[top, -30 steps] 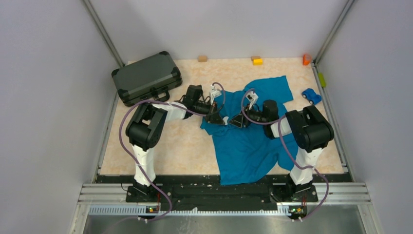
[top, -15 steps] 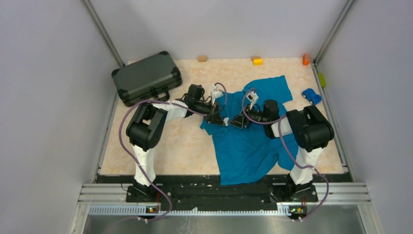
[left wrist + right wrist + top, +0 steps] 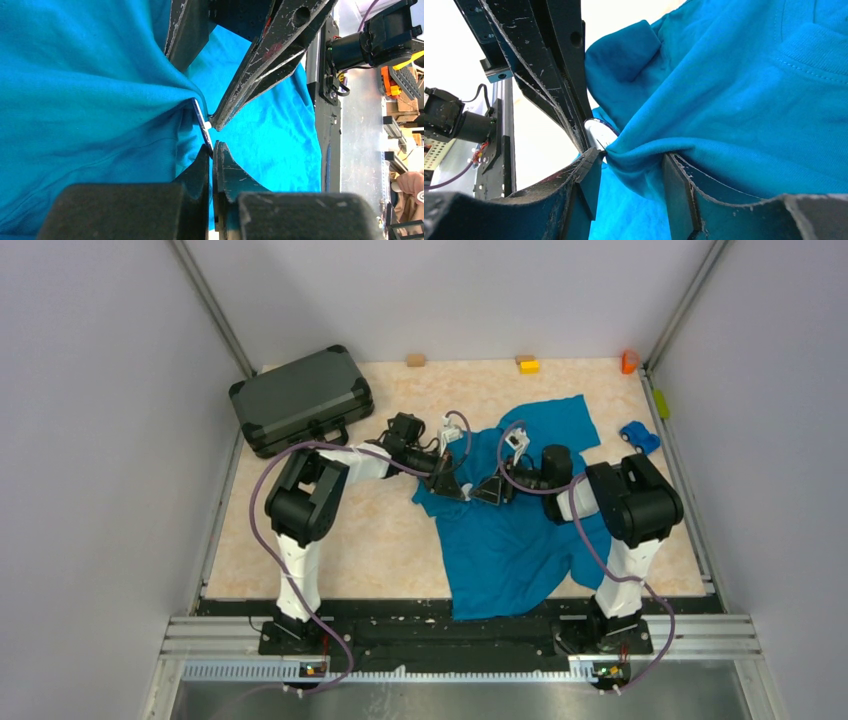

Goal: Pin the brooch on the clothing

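Note:
The teal-blue clothing (image 3: 510,540) lies crumpled on the table between the arms. Both grippers meet over its upper left part. My left gripper (image 3: 212,147) is shut on the rim of the brooch (image 3: 201,122), a thin dark disc seen edge-on and pressed against a pulled-up fold of the clothing (image 3: 100,100). In the right wrist view the brooch (image 3: 599,134) shows as a pale round face at the fold's tip. My right gripper (image 3: 631,156) stands open astride that fold, its left fingertip touching the brooch. In the top view the brooch shows as a small pale patch between the left gripper (image 3: 447,488) and the right gripper (image 3: 487,492).
A dark grey hard case (image 3: 300,398) sits at the back left. A blue toy car (image 3: 638,436) is at the right edge beside the shirt. Small blocks line the back wall: tan (image 3: 415,360), yellow (image 3: 527,364), orange (image 3: 629,362).
The left arm has edged slightly to the right towards the right gripper. The right jaws have widened a touch. Both grippers stay together over the shirt.

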`<action>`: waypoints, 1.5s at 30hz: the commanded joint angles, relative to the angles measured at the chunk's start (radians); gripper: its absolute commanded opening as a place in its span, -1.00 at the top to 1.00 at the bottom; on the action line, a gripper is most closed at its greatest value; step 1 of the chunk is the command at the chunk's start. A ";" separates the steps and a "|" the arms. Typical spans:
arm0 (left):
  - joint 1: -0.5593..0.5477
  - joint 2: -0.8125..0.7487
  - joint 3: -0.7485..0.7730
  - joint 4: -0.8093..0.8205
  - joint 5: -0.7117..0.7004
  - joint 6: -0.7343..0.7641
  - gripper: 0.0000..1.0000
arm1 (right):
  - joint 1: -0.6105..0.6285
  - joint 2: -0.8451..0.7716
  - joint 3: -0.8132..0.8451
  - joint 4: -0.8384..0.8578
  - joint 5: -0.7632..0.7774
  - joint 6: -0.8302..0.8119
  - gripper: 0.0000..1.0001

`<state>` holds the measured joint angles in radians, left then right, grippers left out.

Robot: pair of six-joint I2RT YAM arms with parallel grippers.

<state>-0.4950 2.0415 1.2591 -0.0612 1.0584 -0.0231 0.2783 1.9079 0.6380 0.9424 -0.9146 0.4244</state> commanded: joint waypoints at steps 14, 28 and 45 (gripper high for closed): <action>-0.030 0.040 0.071 -0.003 0.032 -0.045 1.00 | -0.001 -0.005 0.039 0.042 0.016 -0.022 0.04; 0.006 0.045 0.045 0.015 0.066 -0.057 1.00 | -0.021 -0.141 -0.025 0.056 0.034 -0.024 -0.07; 0.032 -0.009 -0.076 0.330 0.106 -0.254 1.00 | -0.064 -0.105 -0.117 0.250 0.015 0.101 -0.10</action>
<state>-0.4736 2.0880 1.2053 0.1360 1.1213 -0.2192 0.2237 1.8038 0.5308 1.1030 -0.8810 0.5102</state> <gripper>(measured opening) 0.015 0.551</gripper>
